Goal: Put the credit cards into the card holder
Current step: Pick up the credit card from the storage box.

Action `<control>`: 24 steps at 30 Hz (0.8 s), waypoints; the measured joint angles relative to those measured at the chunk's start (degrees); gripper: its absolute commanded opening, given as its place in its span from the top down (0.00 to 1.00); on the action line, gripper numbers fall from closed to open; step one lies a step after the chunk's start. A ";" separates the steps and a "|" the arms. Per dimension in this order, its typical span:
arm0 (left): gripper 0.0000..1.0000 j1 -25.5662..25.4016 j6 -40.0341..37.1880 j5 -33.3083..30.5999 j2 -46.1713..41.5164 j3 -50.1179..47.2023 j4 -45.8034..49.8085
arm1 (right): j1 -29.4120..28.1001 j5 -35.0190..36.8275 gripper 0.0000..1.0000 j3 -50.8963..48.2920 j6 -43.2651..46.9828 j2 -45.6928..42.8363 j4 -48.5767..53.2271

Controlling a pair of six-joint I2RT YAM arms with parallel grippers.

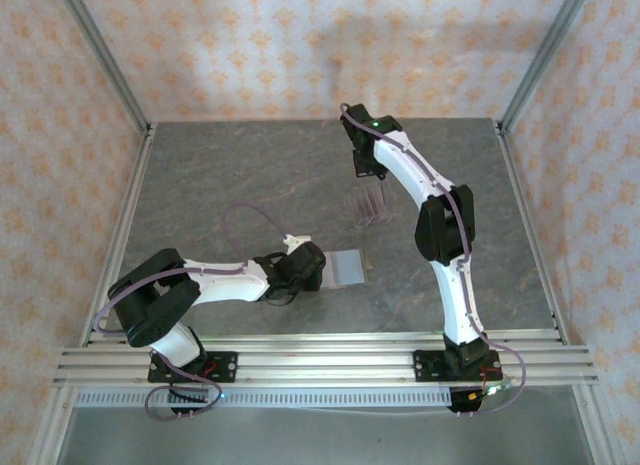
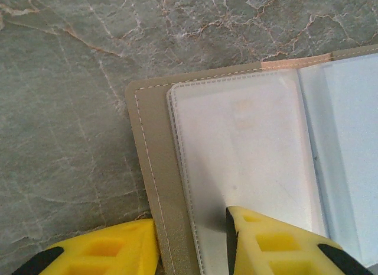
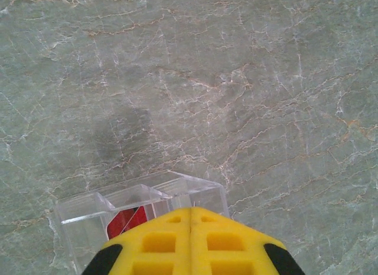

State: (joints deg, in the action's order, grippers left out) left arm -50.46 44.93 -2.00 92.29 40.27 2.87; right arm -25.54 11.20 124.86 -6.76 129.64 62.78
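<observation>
Showing L gripper [image 2: 190,220] at one edge of the card holder [image 2: 155,168], which lies open on the table [image 1: 250,175], clear sleeves up. Its jaws are parted: one finger [image 2: 106,251] beside the tan cover, the other over a sleeve. R gripper [image 3: 190,211] is clenched, fingers together, above the clear rack [image 3: 88,213] w/ a red credit card [image 3: 127,222] inside.

Free: bare table [image 1: 220,175] upper left and far right of frame | Obstacles: clear rack [image 1: 368,205] at centre; open card holder [image 1: 347,268] below it; right arm [image 1: 445,230] arching centre-right; left arm [image 1: 215,278] lower left.
</observation>
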 measured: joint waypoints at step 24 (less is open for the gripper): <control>0.65 0.26 0.02 0.04 0.13 0.11 0.00 | 0.00 -0.28 0.98 -6.19 1.07 -1.51 -1.97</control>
State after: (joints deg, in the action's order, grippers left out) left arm -50.19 44.95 -1.96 92.42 40.38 2.87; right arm -25.54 10.92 118.67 -5.69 128.14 60.82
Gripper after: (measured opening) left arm 0.353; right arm 0.044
